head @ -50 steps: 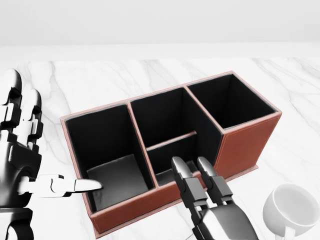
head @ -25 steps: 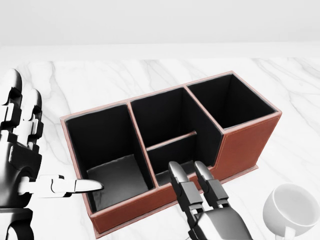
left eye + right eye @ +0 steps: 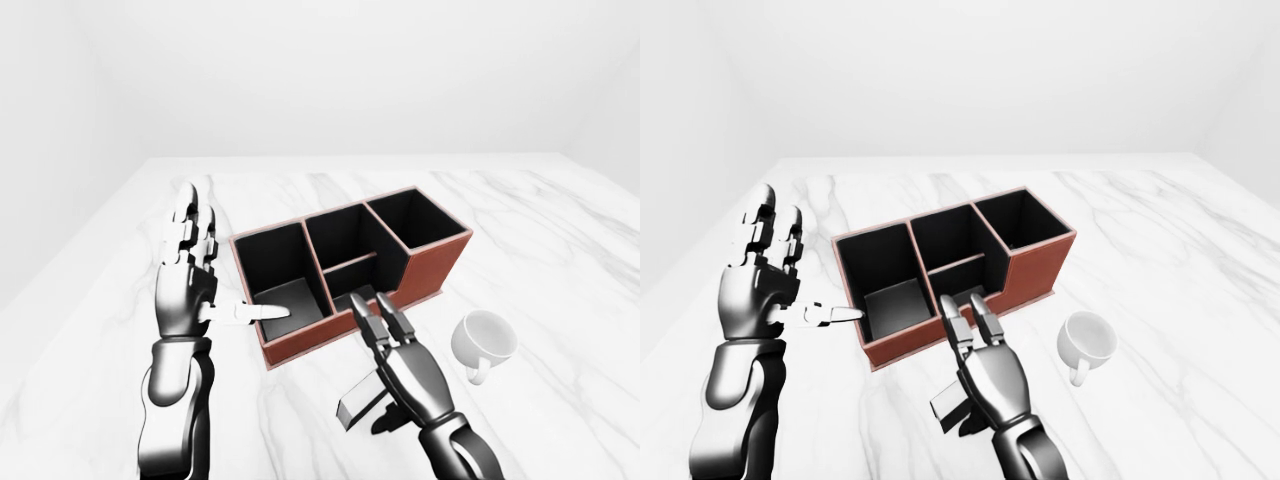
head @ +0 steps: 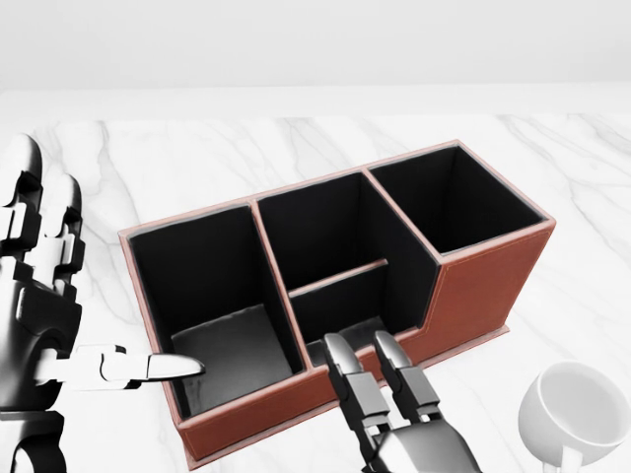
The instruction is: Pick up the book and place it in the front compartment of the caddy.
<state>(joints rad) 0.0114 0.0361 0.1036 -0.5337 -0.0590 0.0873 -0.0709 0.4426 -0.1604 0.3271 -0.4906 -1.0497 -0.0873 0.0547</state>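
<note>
The brown caddy (image 4: 488,286) with black compartments stands on the marble table, in the middle of the head view. The low front compartment (image 4: 340,301) lies just above my right hand's fingertips (image 4: 340,360). My right hand (image 3: 385,375) is below the caddy, fingers stretched toward it, and grips a white book (image 3: 358,402) that sticks out to the left under the palm. My left hand (image 3: 205,285) is open to the left of the caddy, fingers upright, with its thumb pointing over the rim of the left compartment (image 4: 212,286).
A white mug (image 3: 483,340) stands on the table to the right of my right hand, below the caddy's right end. The marble table (image 3: 560,230) runs on to the right and top, with its left edge in the left-eye view.
My right hand has drawn back toward the bottom of the head view, away from the caddy's front wall. The left hand, caddy and mug have not moved.
</note>
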